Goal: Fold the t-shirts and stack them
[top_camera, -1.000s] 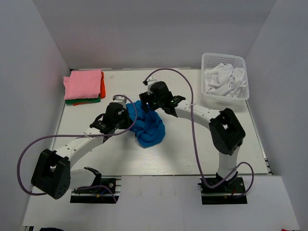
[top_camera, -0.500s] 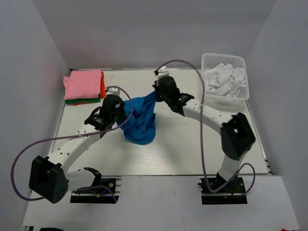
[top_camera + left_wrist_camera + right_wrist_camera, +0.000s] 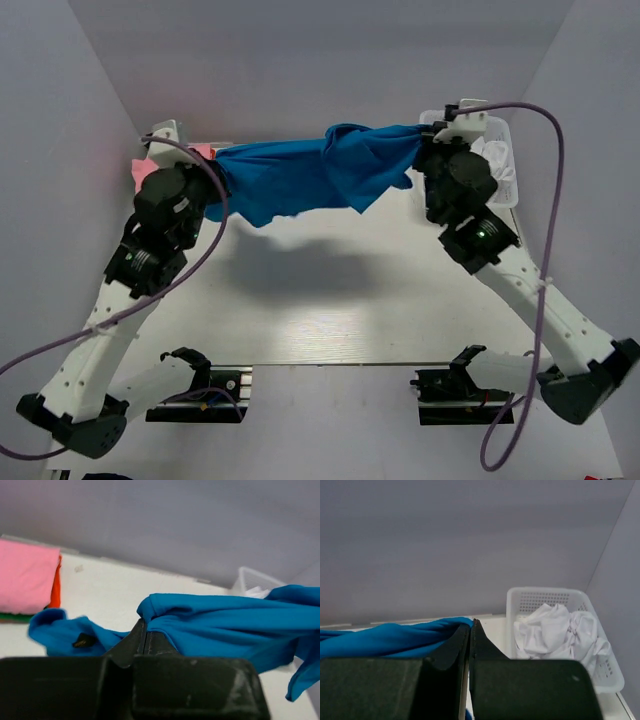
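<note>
A bright blue t-shirt [image 3: 310,176] hangs stretched in the air between both arms, high above the table. My left gripper [image 3: 213,172] is shut on its left end; in the left wrist view the blue t-shirt [image 3: 225,625] bunches at the closed gripper [image 3: 145,625]. My right gripper [image 3: 425,150] is shut on the right end, and the blue cloth [image 3: 385,637] runs off from the gripper [image 3: 470,624]. A folded pink t-shirt [image 3: 25,577] lies on orange-red and green ones at the back left. White t-shirts [image 3: 555,630] fill the basket.
The white lattice basket [image 3: 535,597] stands at the back right corner, partly behind my right arm in the top view. The folded stack [image 3: 145,165] is mostly hidden behind my left arm. The table [image 3: 330,300] below carries the cloth's shadow. Grey walls enclose three sides.
Both arms have risen and swung apart, lifting the blue t-shirt from a crumpled heap on the table into a taut horizontal span. My right gripper closed on the cloth.
</note>
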